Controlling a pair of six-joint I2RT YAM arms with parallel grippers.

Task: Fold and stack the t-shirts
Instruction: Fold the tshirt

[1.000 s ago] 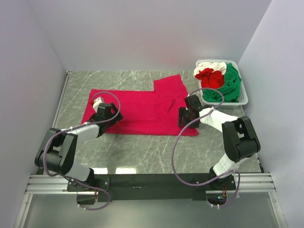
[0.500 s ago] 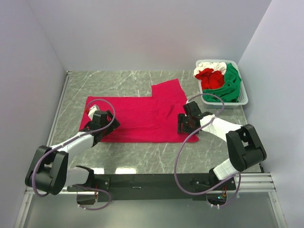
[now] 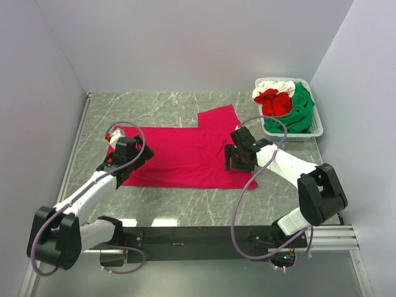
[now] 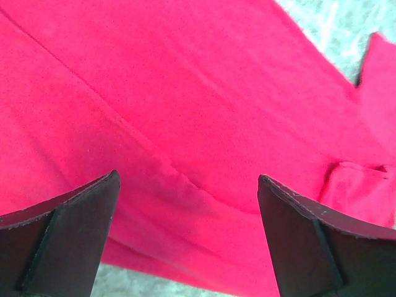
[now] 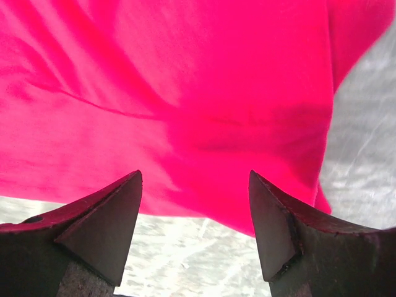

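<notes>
the big crimson t-shirt (image 3: 185, 154) lies spread flat on the table (image 3: 185, 207), its long axis running left to right, with one part jutting toward the far side right of its middle. the left gripper (image 3: 129, 153) hangs over the shirt's left end and the right gripper (image 3: 239, 158) over its right end, so each arm is the nearer one for its own side. both stand wide open and neither has hold of anything.

from the left wrist, red cloth with a long crease fills the space between the fingers, and only a sliver of table shows at the near edge. from the right wrist, the shirt's near hem crosses between the fingers, just behind the fingertips, bare table on the near side of it.

to my eye the next move turns on that near hem: it lies just under both hands, so each could drop onto its own end and carry the edge toward the far side.

the other shirts, red (image 3: 274, 102), green (image 3: 301, 108) and white (image 3: 272, 85), sit bunched in the white basket (image 3: 318, 129) at the far right, close beside the right arm.
</notes>
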